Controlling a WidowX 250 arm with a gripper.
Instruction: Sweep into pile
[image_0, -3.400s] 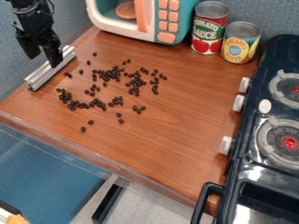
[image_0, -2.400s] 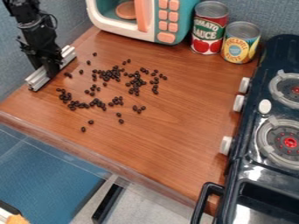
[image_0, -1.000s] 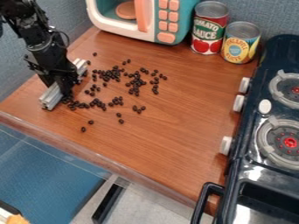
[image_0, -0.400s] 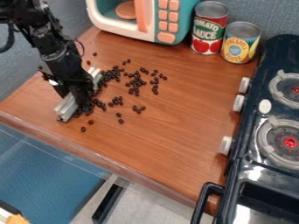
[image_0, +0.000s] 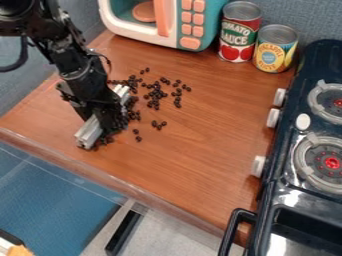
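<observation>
The black gripper (image_0: 107, 117) is down at the left part of the wooden counter, shut on a silver metal bar (image_0: 91, 132). Its body covers the bar's middle; the two ends show on either side. The bar lies slanted, low on the surface, from lower left to upper right. Dark beans (image_0: 155, 94) are bunched along the bar's right side and scattered to the right of it. A small cluster sits near the counter's middle, with a couple of loose beans below it.
A toy microwave (image_0: 187, 25) stands at the back, beside a tomato sauce can (image_0: 239, 32) and a yellow can (image_0: 274, 49). The toy stove (image_0: 307, 150) with its knobs and black handle borders the right. The counter's front edge (image_0: 120, 186) runs diagonally below the bar.
The gripper came down over the bar at the left edge, then moved with it right and toward the front. Beans on the left have been pushed along and gathered against the bar.
</observation>
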